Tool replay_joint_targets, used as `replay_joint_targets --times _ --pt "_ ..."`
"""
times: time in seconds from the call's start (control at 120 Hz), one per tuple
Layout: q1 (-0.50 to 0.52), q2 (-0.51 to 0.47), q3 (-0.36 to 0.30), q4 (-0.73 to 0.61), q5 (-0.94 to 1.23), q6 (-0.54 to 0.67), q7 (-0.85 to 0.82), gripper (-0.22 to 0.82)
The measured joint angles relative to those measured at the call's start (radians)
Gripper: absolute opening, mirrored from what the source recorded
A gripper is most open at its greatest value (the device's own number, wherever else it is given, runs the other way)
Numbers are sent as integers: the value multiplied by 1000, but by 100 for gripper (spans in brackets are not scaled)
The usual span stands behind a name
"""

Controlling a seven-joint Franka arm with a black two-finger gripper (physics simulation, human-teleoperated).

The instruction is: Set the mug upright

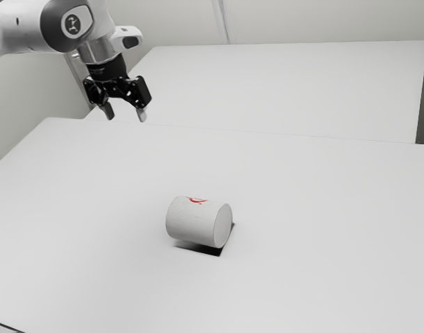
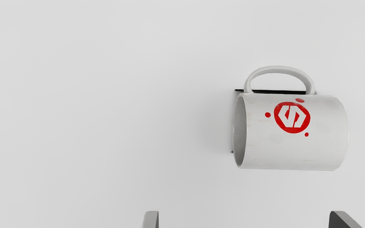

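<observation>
Mug lying on its side on the surface, not upright. The gripper, parted and empty, hangs above it; the mug lies lower and farther toward the exterior view's right. Its long axis runs roughly parallel to the line joining the fingertips, so closing as now turned would span its length, mouth to base.

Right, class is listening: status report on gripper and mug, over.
Gripper open, above table, off the mug. Mug lying on its side. Handle juts out, possible snag.
</observation>
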Motion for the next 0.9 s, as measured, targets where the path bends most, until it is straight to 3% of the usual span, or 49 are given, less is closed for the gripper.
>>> replay_joint_targets --times 0.367,0.65,0.9 --pt "-29 -31 4 -41 -20 0 3 58" --pt "28 -78 48 -192 -116 58 34 58" --pt "14 -89 89 -355 -236 183 104 58"
